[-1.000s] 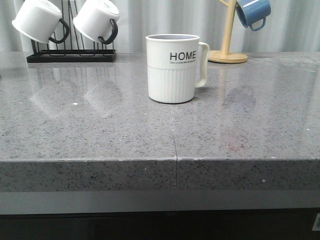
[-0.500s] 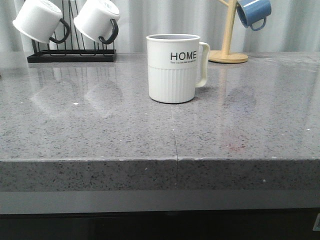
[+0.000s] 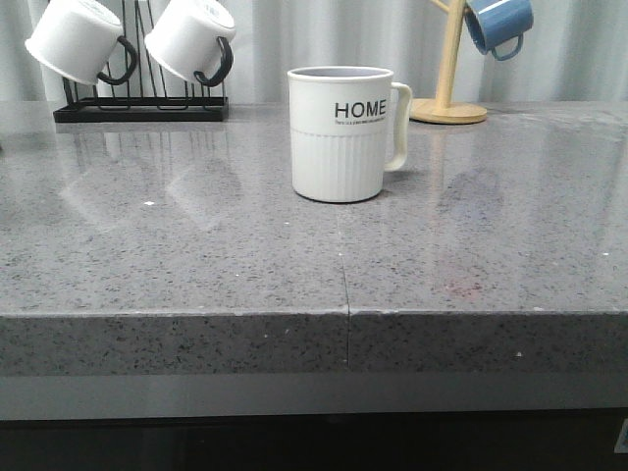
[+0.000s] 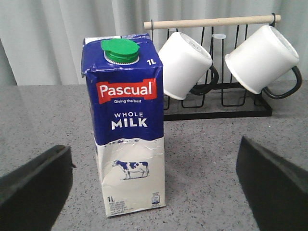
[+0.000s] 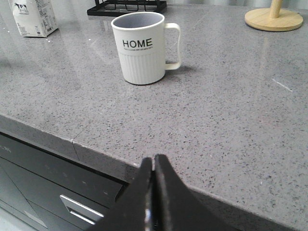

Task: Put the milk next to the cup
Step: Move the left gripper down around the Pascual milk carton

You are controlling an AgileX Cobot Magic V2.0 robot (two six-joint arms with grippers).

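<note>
The milk, a tall white carton with a dark blue top and green cap, stands upright on the grey counter. My left gripper is open, its fingers wide apart, still short of the carton and not touching it. The cream ribbed HOME cup stands mid-counter with its handle to the right. It also shows in the right wrist view, with the carton's base far off beside it. My right gripper is shut and empty, off the counter's front edge. Neither gripper shows in the front view.
A black rack at the back left holds two white mugs with black handles. A wooden stand at the back right holds a small blue mug. The counter's front edge has dark drawers below.
</note>
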